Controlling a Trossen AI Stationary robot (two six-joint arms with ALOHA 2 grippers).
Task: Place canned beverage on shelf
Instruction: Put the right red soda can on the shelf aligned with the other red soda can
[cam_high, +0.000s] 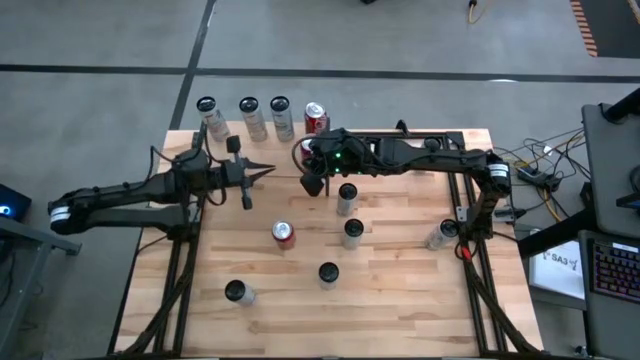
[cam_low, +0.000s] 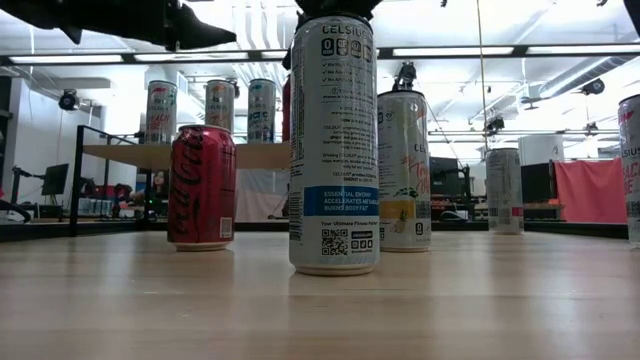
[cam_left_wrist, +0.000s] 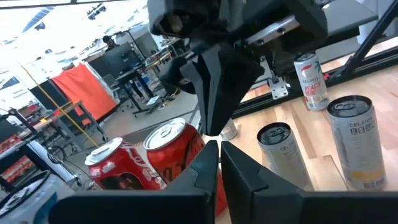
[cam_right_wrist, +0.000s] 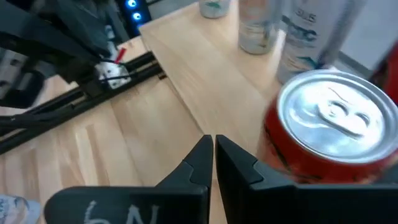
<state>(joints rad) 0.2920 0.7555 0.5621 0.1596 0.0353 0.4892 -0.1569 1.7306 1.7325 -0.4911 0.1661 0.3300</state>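
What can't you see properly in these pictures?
- Red can at the front of the shelf: in the high view the right gripper and arm cover most of it.
- Shelf cans: in the low view the tall white can hides part of that row.
- Left gripper: moving, holding nothing.

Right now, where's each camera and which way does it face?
High: overhead, straight down on pale wood tabletop; left arm, right arm show.
Low: table height, level past tall white can into room; arms overhead.
Left wrist: past shut left tool toward right arm.
Right wrist: past shut right tool at silver-topped red can.
Shared: high and low both show the red cola can.
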